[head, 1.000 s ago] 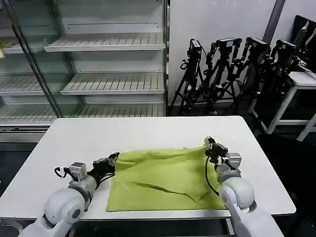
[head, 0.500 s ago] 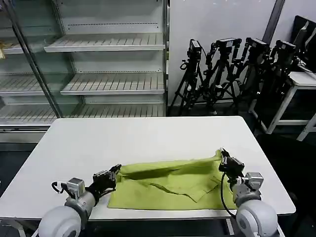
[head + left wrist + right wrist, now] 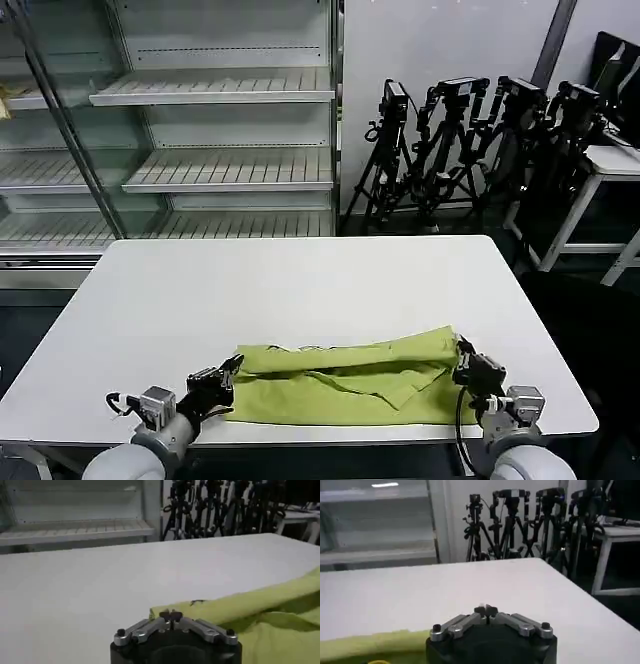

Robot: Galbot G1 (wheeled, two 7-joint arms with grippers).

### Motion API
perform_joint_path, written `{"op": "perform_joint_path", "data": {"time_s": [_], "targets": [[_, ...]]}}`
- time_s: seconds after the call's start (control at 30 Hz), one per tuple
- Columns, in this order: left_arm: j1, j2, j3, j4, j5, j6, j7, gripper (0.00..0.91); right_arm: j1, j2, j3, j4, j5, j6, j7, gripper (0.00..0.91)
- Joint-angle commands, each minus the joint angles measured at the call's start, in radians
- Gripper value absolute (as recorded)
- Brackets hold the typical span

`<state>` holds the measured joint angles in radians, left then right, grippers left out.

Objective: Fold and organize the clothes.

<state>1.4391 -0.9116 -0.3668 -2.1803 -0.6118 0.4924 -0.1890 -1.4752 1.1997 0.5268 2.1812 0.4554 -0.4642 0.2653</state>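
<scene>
The lime T-shirt (image 3: 345,378) lies as a long folded band along the near edge of the white table (image 3: 300,280). Its far edge is doubled over toward me. My left gripper (image 3: 232,366) is shut on the shirt's left corner; in the left wrist view the gripper (image 3: 171,614) pinches the green fold (image 3: 235,607). My right gripper (image 3: 463,352) is shut at the shirt's right corner. In the right wrist view the gripper (image 3: 485,611) has its tips together, and the T-shirt (image 3: 365,645) runs off to one side from under it.
The table's far half is bare white surface. Behind it stand wire shelves (image 3: 220,170) and a row of black tripods (image 3: 470,140). Another white table (image 3: 610,165) is at the far right. The shirt lies close to the near table edge (image 3: 330,432).
Both grippers have drawn back toward me, pulling the shirt's far edge over its near part. The shirt has gone from a broad spread to a narrow band.
</scene>
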Motion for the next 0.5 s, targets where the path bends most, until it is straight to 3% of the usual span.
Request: {"op": "perform_joint_path", "data": {"time_s": [0.03, 0.2, 0.5], "targets": [[0.042, -0.025, -0.007, -0.018, 0.067, -0.013, -0.006, 0.907, -0.053, 0.018, 0.002, 0.034, -0.034, -0.027, -0.001, 0.907], [0.056, -0.075, -0.016, -0.046, 0.032, -0.055, -0.063, 0.907, -0.089, 0.022, 0.022, 0.076, -0.05, -0.006, -0.003, 0.907], [0.049, -0.178, 0.053, -0.016, -0.024, -0.051, -0.117, 0.907, -0.129, 0.036, 0.043, 0.115, -0.057, 0.006, -0.001, 0.907]]}}
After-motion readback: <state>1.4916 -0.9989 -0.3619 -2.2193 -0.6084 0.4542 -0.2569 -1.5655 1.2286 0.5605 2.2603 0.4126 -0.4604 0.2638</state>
